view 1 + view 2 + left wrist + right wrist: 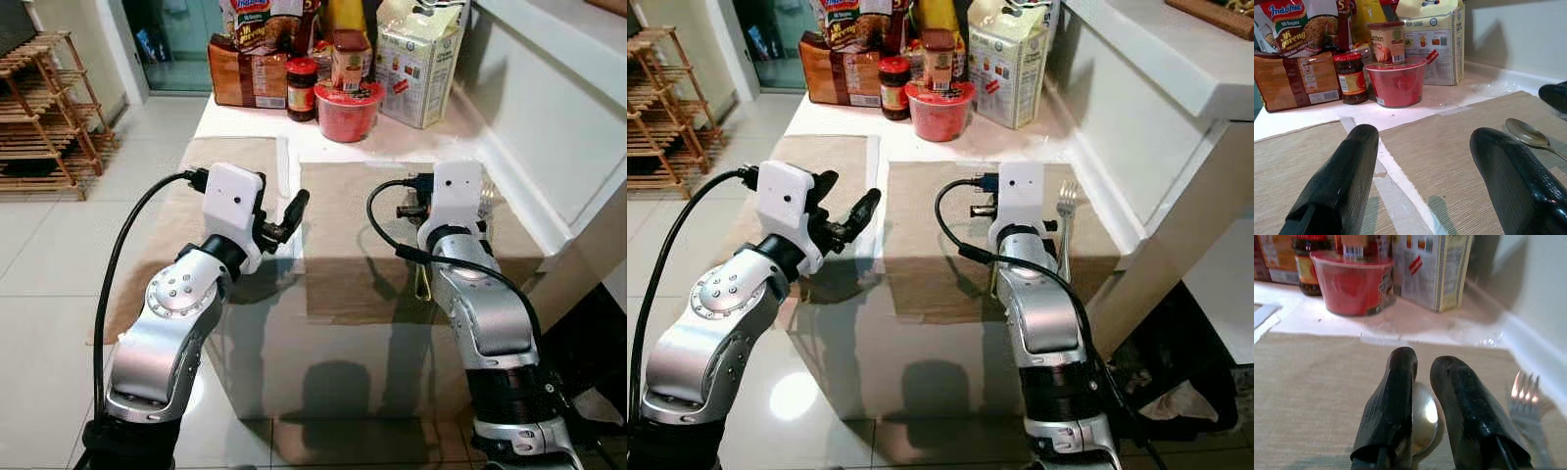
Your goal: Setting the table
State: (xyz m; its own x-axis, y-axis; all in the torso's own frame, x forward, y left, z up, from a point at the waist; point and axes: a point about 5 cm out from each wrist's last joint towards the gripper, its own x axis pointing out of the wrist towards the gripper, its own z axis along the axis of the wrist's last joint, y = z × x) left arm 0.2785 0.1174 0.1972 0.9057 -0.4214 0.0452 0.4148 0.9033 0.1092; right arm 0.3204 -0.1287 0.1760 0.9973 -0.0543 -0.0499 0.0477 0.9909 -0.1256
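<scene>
Spoon [1424,418] position: lying flat on the right placemat, below the two black fingers of the right gripper [1422,406], with the polished bowl showing in the gap between the fingers. The fork [1065,211] already lies flat on the same placemat at about 3 o'clock of the gripper, tines toward 12 o'clock, just beside it but apart. The left gripper [1425,181] hovers with fingers spread wide and holding nothing, over the white seam between the left placemat [230,152] and the right one.

Risks, as a judgement:
- The spoon is smooth, rounded metal resting on its curved bowl; it may pivot or slide if the hard fingers nudge it and end up askew.
- The fork is close, so a sideways drift toward 3 o'clock could knock it out of line.
- The placemats are thin woven fabric with a fine ribbed grain; a dragging fingertip could rucks or shift them on the glossy tabletop.

At 12 o'clock of both mats stands a cluster of groceries: a red plastic noodle cup [347,110] with a tapered round wall, a glass jar [301,88] with a red lid, a rectangular printed carton [419,64], and a crinkled noodle packet [1295,24].
</scene>
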